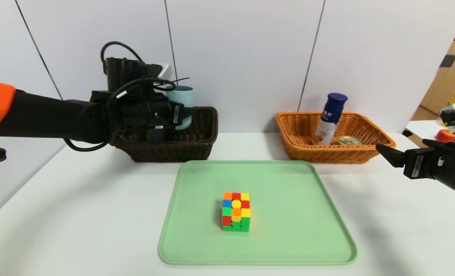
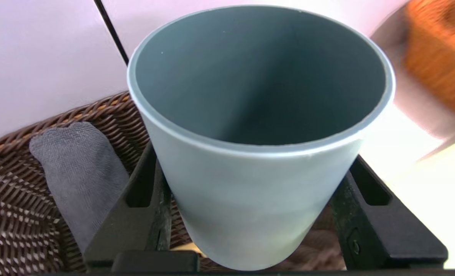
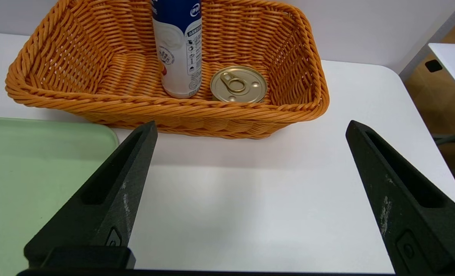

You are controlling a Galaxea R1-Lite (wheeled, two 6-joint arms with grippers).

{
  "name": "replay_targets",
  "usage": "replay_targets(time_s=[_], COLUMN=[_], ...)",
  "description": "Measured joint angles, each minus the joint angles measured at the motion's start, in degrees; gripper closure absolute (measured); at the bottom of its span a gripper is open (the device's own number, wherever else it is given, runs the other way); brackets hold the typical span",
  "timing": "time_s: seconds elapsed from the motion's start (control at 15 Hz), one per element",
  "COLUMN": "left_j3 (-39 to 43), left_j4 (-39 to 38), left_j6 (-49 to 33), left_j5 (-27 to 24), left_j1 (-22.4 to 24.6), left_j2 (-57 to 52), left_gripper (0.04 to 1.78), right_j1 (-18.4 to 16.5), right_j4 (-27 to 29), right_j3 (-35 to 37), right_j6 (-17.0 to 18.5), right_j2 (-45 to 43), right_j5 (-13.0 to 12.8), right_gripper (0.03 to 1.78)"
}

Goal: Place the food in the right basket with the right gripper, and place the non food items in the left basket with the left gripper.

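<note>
The step in hand is delivery of the cup to the dark basket. The left pincer grips the cup upright by its lower wall, one finger on each side, above the basket's interior. The towel already lies in that basket, beside the cup.

The right pincer is parked wide and empty over the surface, just in front of the orange basket. The bottle stands in that basket with the tin beside it, so the food portion appears complete.

The cube remains on the green tray, well apart from both baskets. The pasta spoon cannot be located in any view.

Next move: lower the cup clear of the towel until it rests on the basket floor, then spread the fingers and lift straight up. The cube is judged to be the next item for the left pincer.
</note>
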Motion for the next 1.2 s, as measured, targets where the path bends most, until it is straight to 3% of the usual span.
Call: replay_targets(time_s=[0.33, 0.8, 1.2], left_j3=[-10.41, -11.81, -13.41], left_j4=[14.98, 15.32, 13.12], left_j6=[3.44, 3.50, 3.45], left_j5=[1.84, 3.83, 3.89], left_j1=[0.90, 1.37, 1.40], left_j2=[6.89, 10.39, 10.58], left_gripper=[0.70, 0.70, 0.38], right_j1=[0.00, -0.10, -0.13], right_j4=[-0.05, -0.05, 0.00], right_j3=[0.13, 0.72, 0.87], right_j6=[-0.02, -0.20, -0.16], right_j2=[-0.95, -1.50, -1.48], right_j5=[0.00, 0.11, 0.13], right_gripper=[0.11, 0.11, 0.11])
